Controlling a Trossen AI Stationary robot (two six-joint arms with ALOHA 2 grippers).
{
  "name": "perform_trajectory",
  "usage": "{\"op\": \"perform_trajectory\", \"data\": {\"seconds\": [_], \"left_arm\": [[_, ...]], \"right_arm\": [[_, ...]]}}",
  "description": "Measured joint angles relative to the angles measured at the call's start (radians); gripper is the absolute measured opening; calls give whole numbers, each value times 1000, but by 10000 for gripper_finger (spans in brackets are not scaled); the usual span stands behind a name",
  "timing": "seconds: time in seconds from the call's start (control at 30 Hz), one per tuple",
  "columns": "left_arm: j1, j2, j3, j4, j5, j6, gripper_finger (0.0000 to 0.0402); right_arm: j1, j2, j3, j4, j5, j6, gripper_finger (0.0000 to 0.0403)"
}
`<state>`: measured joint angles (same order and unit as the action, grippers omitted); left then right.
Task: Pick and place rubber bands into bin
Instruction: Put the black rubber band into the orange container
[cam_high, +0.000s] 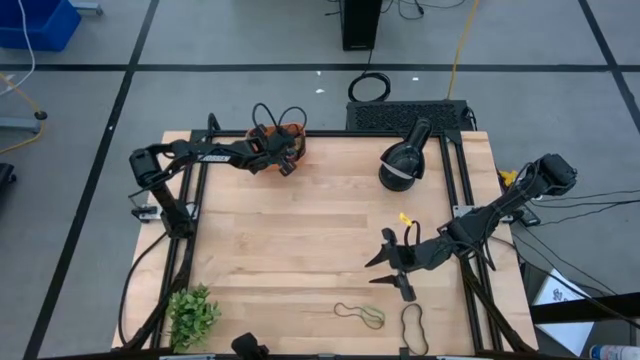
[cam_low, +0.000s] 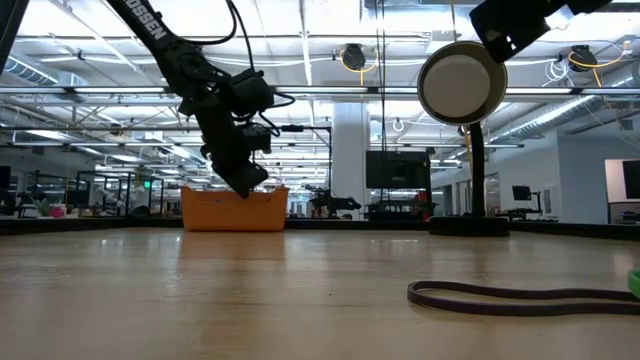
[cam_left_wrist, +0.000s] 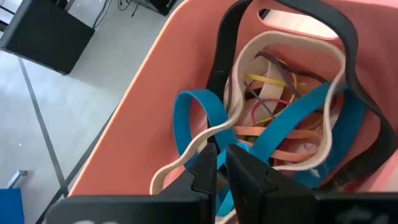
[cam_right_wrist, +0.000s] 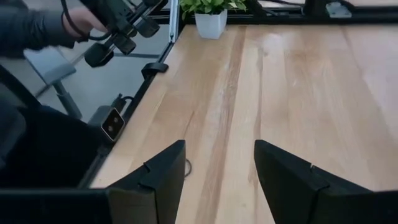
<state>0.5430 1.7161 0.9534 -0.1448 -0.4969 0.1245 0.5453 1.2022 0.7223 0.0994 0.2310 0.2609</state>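
The orange bin stands at the table's far edge, left of the middle, and holds several rubber bands: blue, tan, black, orange. My left gripper points down into the bin, fingers together; it also shows in the low view just above the bin. My right gripper is open and empty above the table's near right part. On the table near it lie a black and green band and a black loop, which shows flat in the low view. My left gripper has its fingertips right at a tan band and a blue band in the bin, coming from above. I cannot tell whether it touches or holds either one.
A small potted plant stands at the near left corner. A black round device on a stand stands at the far right. A small yellow thing is on the cable at my right wrist. The middle of the wooden table is bare.
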Motion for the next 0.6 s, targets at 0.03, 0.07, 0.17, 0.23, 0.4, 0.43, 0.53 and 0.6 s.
{"op": "perform_trajectory", "data": {"seconds": [0.03, 0.07, 0.17, 0.23, 0.4, 0.43, 0.53, 0.6], "left_arm": [[0, 0, 0, 0, 0, -1, 44], [0, 0, 0, 0, 0, -4, 44], [0, 0, 0, 0, 0, -31, 45], [0, 0, 0, -1, 0, -42, 49], [-5, 0, 0, -2, 0, -48, 90], [-6, 0, 0, -2, 0, -46, 103], [-12, 0, 0, -2, 0, -44, 144], [-16, 0, 0, -2, 0, -44, 167]], "right_arm": [[0, 0, 0, 0, 0, 27, 187], [0, 0, 0, -1, -1, 53, 187], [0, 0, 0, -15, -11, 69, 187], [0, 0, 0, -24, -23, 68, 187], [0, 0, 0, -23, -24, 26, 187], [0, 0, 0, -23, -22, 3, 187], [0, 0, 0, -23, 6, -45, 187], [0, 0, 0, -26, 5, -53, 187]]}}
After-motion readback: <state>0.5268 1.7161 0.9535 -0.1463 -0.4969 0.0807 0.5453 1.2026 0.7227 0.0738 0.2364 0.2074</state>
